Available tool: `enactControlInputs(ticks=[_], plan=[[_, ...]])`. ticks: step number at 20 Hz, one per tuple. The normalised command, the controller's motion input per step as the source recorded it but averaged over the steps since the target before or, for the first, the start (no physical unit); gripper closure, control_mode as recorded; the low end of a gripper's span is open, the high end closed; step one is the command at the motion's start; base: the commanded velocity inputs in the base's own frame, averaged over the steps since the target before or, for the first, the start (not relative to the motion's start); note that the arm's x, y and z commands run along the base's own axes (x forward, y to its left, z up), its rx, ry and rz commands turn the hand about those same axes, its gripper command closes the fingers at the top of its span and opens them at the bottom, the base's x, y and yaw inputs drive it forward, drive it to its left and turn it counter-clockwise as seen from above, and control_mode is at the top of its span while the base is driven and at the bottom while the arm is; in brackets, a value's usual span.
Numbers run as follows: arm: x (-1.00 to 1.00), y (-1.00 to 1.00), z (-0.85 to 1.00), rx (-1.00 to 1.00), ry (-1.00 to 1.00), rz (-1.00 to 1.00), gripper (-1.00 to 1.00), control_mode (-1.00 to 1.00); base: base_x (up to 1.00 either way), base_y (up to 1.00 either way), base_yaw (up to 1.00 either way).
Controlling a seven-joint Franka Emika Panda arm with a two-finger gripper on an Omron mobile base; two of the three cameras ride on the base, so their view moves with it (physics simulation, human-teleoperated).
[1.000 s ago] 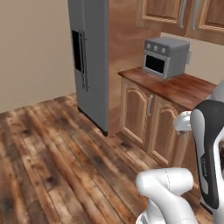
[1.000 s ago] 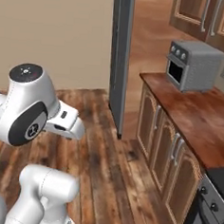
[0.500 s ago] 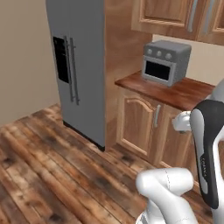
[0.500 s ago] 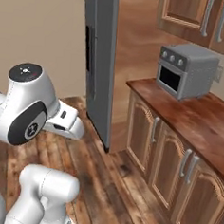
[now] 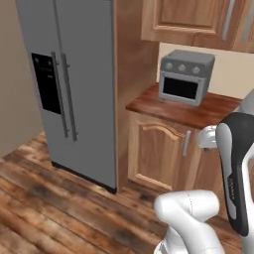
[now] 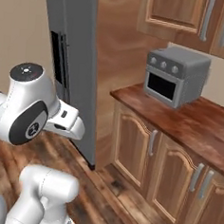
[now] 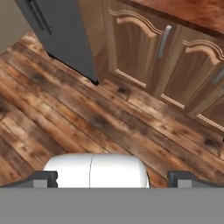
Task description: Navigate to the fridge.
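At the bottom of the hand view, the tool [image 7: 112,176] shows its two dark fingertips set far apart, one toward each side, with nothing between them, so it stands open above the wooden plank floor [image 7: 65,113]. Beyond the tips the floor runs up to the wooden base cabinets [image 7: 144,48] with arched door panels and grey bar handles. In the left base view, those cabinets carry a reddish-brown worktop [image 5: 188,106], and a small grey toaster oven [image 5: 186,77] with three knobs sits on it against the wall, under wooden wall cabinets [image 5: 193,20]. The fridge [image 5: 74,84] stands on the floor just left of the cabinets, a wooden side panel between them; its two grey doors meet at long vertical handles, and a black dispenser panel sits on its left door. The fridge [image 6: 73,58] is seen at a slant from the right base view.
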Motion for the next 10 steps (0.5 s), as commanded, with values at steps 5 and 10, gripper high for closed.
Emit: enactControlInputs(ticks=[5, 10], plan=[[0.00, 0.00, 0.00, 0.00, 0.00, 0.00, -1.00, 1.00, 1.00, 1.00, -0.47], [0.00, 0.00, 0.00, 0.00, 0.00, 0.00, -1.00, 1.00, 1.00, 1.00, -0.45]])
